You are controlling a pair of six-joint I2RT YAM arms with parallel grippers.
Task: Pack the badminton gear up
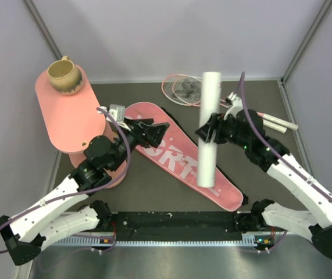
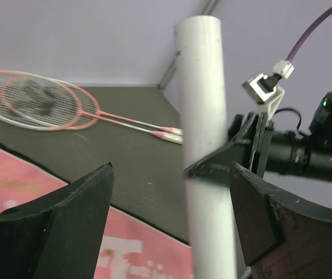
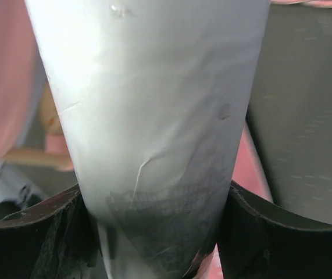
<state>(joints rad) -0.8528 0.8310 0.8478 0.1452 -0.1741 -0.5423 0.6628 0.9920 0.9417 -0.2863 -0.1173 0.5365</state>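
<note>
- My right gripper (image 1: 210, 132) is pinching the white tube (image 1: 211, 93) at mid-length, lifted and tilted over the pink bag (image 1: 183, 168).
- My left gripper (image 1: 156, 132) hovers over the bag's upper end, fingers spread, holding nothing.
- The rackets (image 1: 182, 88) lie at the far edge.
- My plan: left steadies the bag, right lowers the tube flat. It looks slippery, so I'll grip firmly.

The dark grey tabletop (image 1: 131, 96) carries a long pink racket-shaped fabric bag (image 1: 177, 160) with white lettering, lying diagonally. Beyond the bag, by the back wall, lie two thin pink-framed rackets (image 1: 183, 88), heads overlapping. Just left of the bag stands a pink oval tiered stand (image 1: 67, 116).
</note>
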